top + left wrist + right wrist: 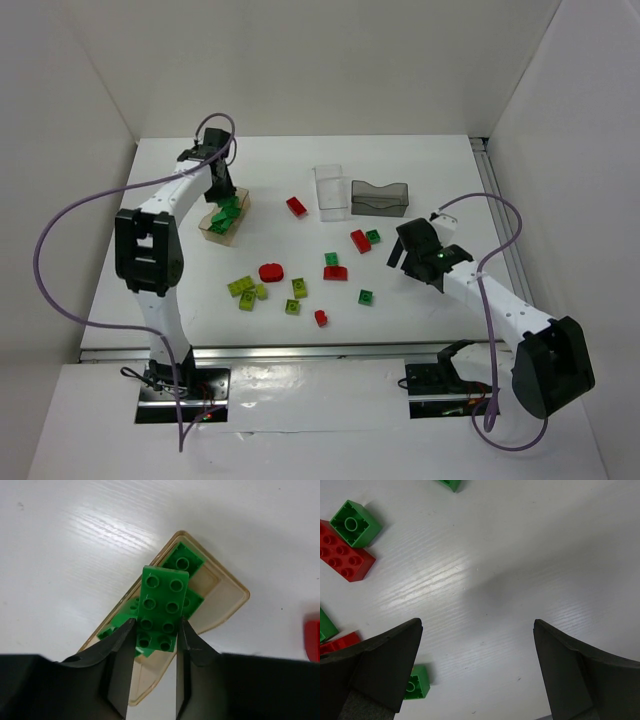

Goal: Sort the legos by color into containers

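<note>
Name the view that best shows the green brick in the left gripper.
Left wrist: the green brick sits large, clamped in the left gripper over the tan box. Top external shows it tiny, partly hidden by the gripper. Right wrist misses it.

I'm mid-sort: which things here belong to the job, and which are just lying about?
Job:
green brick in the left gripper
tan box, clear box, grey box
loose red bricks, green bricks, lime bricks

Lying about:
nothing but the arms' purple cables
</note>
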{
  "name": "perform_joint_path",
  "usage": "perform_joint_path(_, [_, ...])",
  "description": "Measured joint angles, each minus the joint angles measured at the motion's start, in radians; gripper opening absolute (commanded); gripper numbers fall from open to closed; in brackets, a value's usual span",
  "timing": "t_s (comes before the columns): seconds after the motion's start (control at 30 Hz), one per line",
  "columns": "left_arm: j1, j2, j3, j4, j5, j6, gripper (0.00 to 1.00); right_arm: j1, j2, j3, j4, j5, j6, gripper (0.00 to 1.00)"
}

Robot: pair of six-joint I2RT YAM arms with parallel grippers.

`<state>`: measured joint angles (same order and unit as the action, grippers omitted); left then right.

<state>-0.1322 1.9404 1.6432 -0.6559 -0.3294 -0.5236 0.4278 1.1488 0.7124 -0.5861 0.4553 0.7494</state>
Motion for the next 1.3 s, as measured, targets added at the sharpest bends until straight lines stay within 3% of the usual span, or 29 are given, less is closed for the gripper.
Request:
perform_joint_path(0.03, [0.003,0.03,0.022,-0.005,0.005,0.0,0.59,0.0,0.0,0.0,0.0,0.0,0.0,1.0])
perform_joint_path(0.1, [0.003,0.081,0.052,-0.008,0.018,-0.003,0.75,0.0,0.0,0.002,-0.001,0.0,-0.001,1.0])
perform_joint_path(0.17, [0.0,0.109,0.064,-0.016,0.03,-0.005,0.85,0.0,0.0,0.005,-0.002,0.0,-0.003,1.0])
perform_joint_path(0.23, [-0.006,0.115,0.065,-0.024,0.037,-0.006,0.85,0.0,0.0,0.009,-0.002,0.001,-0.003,1.0])
perform_joint_path(0.4, [-0.066,0.051,0.032,-0.014,0.039,-0.005,0.74,0.0,0.0,0.01,-0.002,0.002,-0.003,1.0])
perform_joint_path(0.43, [-0.096,0.017,0.008,-0.014,0.045,0.0,0.76,0.0,0.0,0.01,-0.002,0.003,-0.003,1.0])
perform_joint_path(0.47, [-0.132,-0.023,-0.024,0.003,0.059,0.01,0.84,0.0,0.0,0.01,-0.003,0.003,-0.003,1.0])
perform_joint_path(0.57, [-0.272,-0.118,-0.096,0.04,0.131,0.054,0.89,0.0,0.0,0.01,-0.003,0.004,-0.003,1.0])
perform_joint_path(0.77, [-0.502,-0.09,-0.144,0.092,0.27,0.081,0.96,0.0,-0.006,0.009,-0.003,0.004,-0.003,1.0])
perform_joint_path(0.9, [-0.576,-0.005,-0.127,0.079,0.27,-0.015,0.94,0.0,-0.02,0.009,-0.003,0.008,-0.002,1.0])
perform_joint_path(1.07, [-0.664,0.089,-0.039,0.011,0.154,-0.206,0.85,0.0,-0.022,0.009,-0.003,0.009,-0.002,1.0])
perform_joint_path(1.3, [-0.693,0.129,0.006,-0.021,0.04,-0.362,0.73,0.0,-0.028,0.009,-0.005,0.011,-0.003,1.0])
